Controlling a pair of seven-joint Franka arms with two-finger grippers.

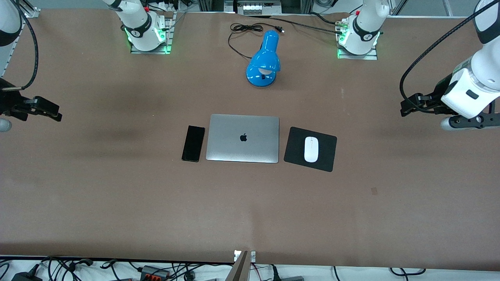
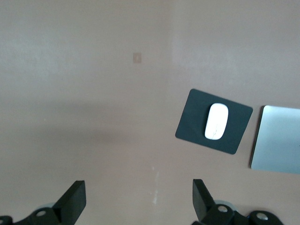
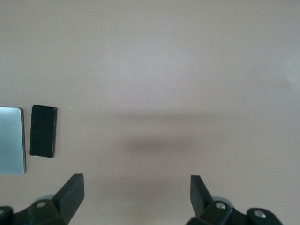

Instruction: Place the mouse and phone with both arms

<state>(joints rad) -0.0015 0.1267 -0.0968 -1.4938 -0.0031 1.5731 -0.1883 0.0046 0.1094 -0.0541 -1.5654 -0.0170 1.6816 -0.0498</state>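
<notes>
**Both hands moving at the desk's ends, mouse and phone already laid out**

The left hand [image 2: 138, 204] hung over bare desk [image 1: 117, 195] at the left arm's end, fingers spread wide and holding nothing. The right hand [image 3: 136, 199] hung likewise over the right arm's end, also spread and empty. Both arms were moving.

Out from the left hand lay the mouse [image 1: 311, 149], resting in the middle of a black pad [image 1: 293, 150], well clear of every desk edge. Beside the pad sat a closed silver laptop [image 1: 243, 138] at mid-desk, and just beside that, toward the right arm's end, the phone [image 1: 193, 143] lay flat. A blue lamp [image 1: 264, 60] stood toward the bases' edge.

The mouse was probably light, rigid and slick — best pinched across its narrow sides near the middle. The phone, thin, stiff and glossy, offered only its long edges — a low, square grip would suit it, and its glass face could scratch or crack.
</notes>
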